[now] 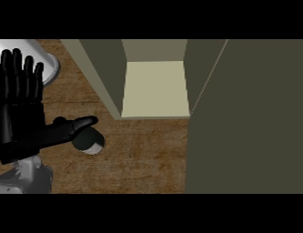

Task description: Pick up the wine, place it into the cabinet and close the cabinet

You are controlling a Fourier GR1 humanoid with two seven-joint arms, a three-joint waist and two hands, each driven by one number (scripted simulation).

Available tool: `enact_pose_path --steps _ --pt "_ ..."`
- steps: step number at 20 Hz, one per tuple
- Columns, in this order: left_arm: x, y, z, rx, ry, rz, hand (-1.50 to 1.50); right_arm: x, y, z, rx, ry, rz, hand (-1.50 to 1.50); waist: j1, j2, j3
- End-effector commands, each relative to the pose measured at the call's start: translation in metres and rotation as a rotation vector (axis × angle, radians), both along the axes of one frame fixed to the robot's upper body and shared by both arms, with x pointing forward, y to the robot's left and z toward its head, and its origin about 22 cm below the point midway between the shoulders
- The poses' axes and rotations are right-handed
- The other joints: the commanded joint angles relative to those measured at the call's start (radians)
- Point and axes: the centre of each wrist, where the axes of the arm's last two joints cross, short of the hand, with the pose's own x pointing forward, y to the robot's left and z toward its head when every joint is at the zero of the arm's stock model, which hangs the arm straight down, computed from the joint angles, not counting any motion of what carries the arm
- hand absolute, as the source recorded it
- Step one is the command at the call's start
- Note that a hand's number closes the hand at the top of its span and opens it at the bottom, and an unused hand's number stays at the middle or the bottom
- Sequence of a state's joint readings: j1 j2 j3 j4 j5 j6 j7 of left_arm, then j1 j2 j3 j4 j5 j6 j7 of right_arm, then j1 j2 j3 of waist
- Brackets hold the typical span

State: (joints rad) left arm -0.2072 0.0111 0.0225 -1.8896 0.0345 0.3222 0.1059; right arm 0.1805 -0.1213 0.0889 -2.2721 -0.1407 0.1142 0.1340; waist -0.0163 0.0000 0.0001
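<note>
Left hand (18,120) nearest the lens, w/ grey forearm (25,178) entering at approx 7 o'clock. Fingers (21,75) held straight, pointing to 12 o'clock, close together; thumb (73,125) stuck out toward 3 o'clock. Nothing gripped, hand wide open. Right hand nowhere in frame.

Wine (88,141) seen just under thumb tip, at approx 4 o'clock from palm: dark rounded body w/ pale end, foreshortened from above. Stood on wooden tabletop (140,159); thumb overlapped its top edge, contact vs. gap not determinable. Not enclosed by fingers.

Cabinet (155,86) at approx 1 o'clock from wine, only a small gap from it. Opening faced the lens, pale interior floor lit, olive side walls either side. Cabinet door (261,118) swung open, filling frame from 12 to 5 o'clock as large dark olive panel, its edge running along cabinet's right wall.

White-and-grey rounded object (49,63) partly hidden behind fingertips at approx 11 o'clock, type not identifiable. Wine outside cabinet, on tabletop btw. hand and cabinet front.
</note>
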Motion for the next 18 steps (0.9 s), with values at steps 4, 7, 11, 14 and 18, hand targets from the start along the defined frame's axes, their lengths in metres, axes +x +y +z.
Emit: enact_pose_path --steps 4,7,11,14,18 --pt "0.016 -0.021 0.007 -0.064 0.033 -0.001 -1.50 -0.011 -0.021 0.020 -0.012 0.027 0.047 -1.50 0.011 0.000 0.000" --pt "0.017 -0.031 -0.002 -0.077 0.042 -0.002 -1.50 -0.024 0.004 0.030 0.002 0.042 0.041 -1.50 0.010 -0.001 0.000" --pt "0.022 -0.043 0.020 -0.066 0.026 0.022 -1.50 -0.016 0.000 0.021 0.002 0.045 0.043 -1.50 0.012 -0.001 0.000" --pt "0.005 -0.042 0.009 -0.073 0.049 0.010 -1.50 -0.017 -0.004 0.024 -0.001 0.030 0.030 -1.50 0.014 -0.001 0.000" --pt "0.015 -0.045 0.013 -0.078 0.030 0.015 -1.50 -0.019 -0.002 0.026 -0.017 0.039 0.043 -1.50 0.013 -0.001 0.000"
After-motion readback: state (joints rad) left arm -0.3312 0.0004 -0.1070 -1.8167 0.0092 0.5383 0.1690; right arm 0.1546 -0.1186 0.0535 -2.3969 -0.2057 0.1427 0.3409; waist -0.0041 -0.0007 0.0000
